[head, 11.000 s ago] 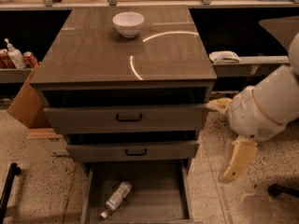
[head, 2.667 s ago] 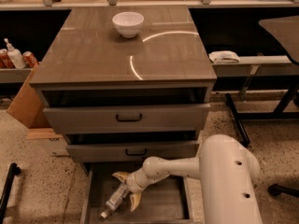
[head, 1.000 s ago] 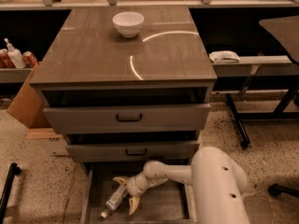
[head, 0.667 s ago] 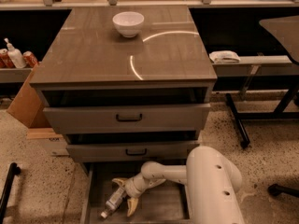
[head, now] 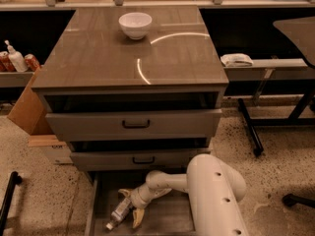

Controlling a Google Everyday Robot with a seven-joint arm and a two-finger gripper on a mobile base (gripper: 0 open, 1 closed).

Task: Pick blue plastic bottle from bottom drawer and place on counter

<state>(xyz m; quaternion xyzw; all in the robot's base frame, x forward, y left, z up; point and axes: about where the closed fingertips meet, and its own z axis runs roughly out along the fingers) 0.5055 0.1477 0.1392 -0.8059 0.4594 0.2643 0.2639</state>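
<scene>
In the bottom drawer point(head: 165, 219), gripper point(head: 129, 208) (jaws apart) straddles blue plastic bottle point(head: 118, 215)

You get warm, dim overhead light. Curved glare arcs streak the counter point(head: 98, 58), and the drawer gaps are black shadow. The gripper point(head: 127, 208) sits low in the murky bottom drawer point(head: 165, 220), fingers spread around the blue plastic bottle point(head: 119, 213).

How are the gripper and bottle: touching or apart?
Cannot tell. Camera view: the open gripper straddles the bottle in the drawer; neither contact nor gap shows plainly.
</scene>
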